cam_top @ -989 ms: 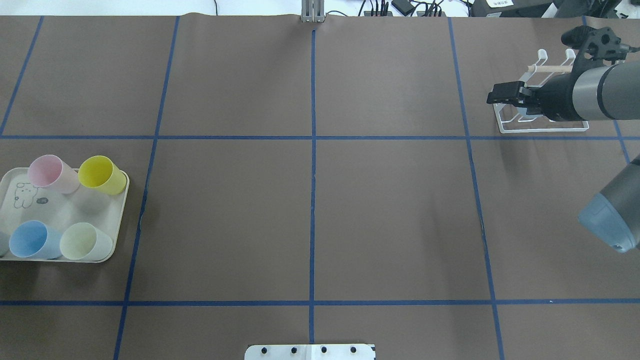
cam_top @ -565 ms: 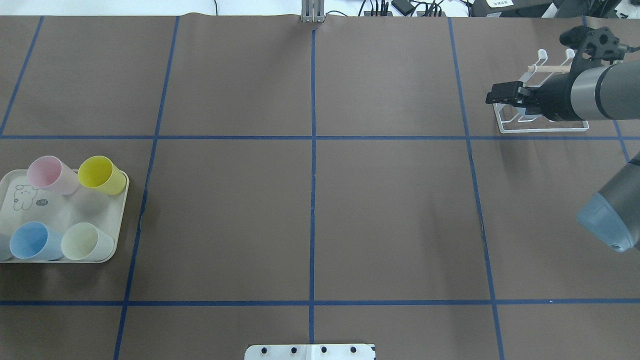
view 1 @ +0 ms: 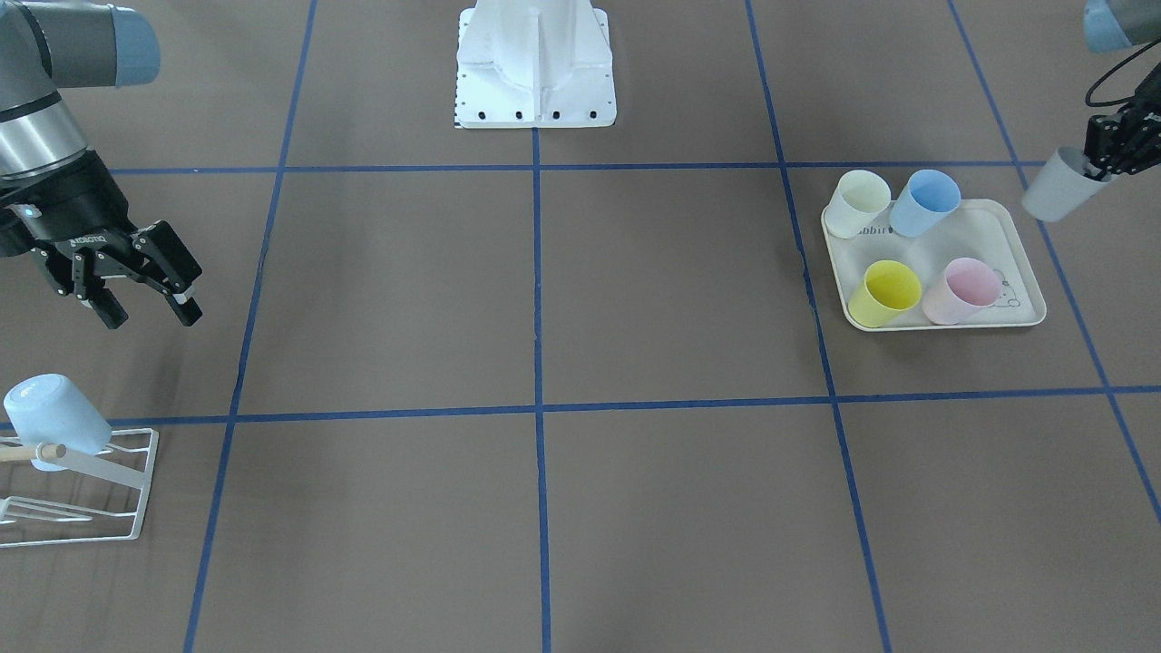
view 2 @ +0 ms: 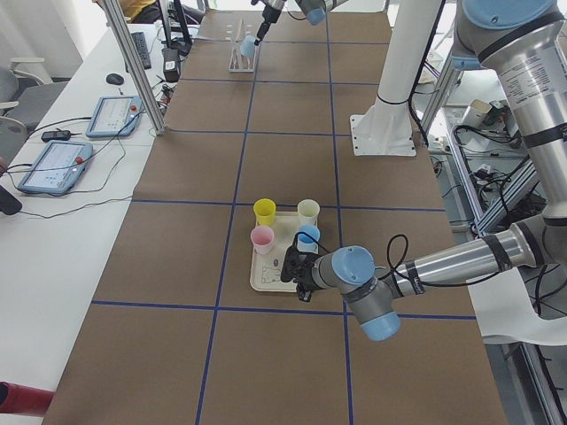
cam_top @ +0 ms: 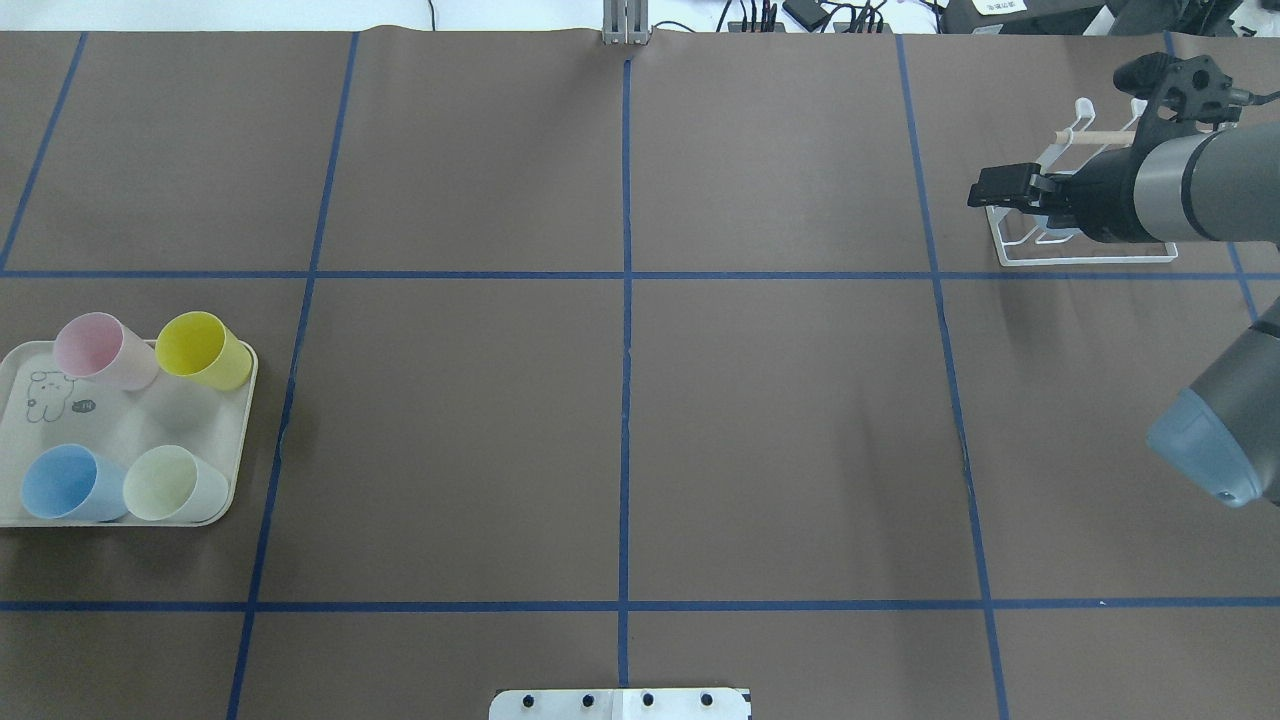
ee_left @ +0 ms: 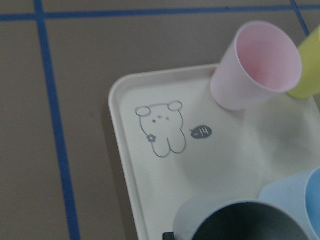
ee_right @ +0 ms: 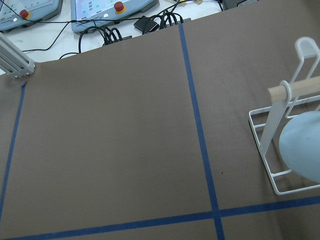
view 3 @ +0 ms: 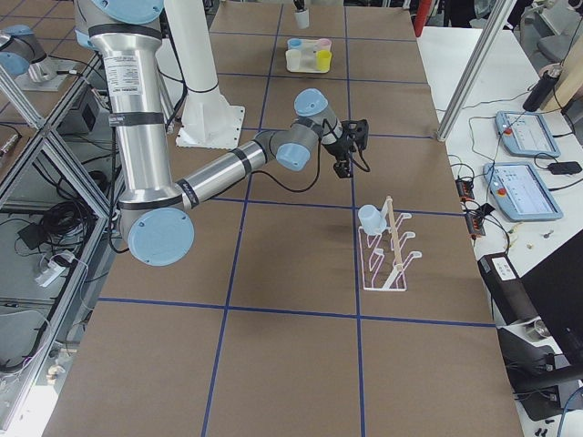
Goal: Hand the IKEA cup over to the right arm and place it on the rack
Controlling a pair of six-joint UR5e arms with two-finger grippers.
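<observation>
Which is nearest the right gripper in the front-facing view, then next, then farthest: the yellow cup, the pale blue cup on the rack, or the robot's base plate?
From the right gripper, open at the view's left:
1. The pale blue cup, on the rack just below it.
2. The base plate, top centre.
3. The yellow cup, on the tray, far right.

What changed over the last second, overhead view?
The grey cup, earlier a sliver at the frame's left edge, has left the overhead view, held by the left tool. The right tool stayed by the rack. The tray and its four cups are roughly as before.
</observation>
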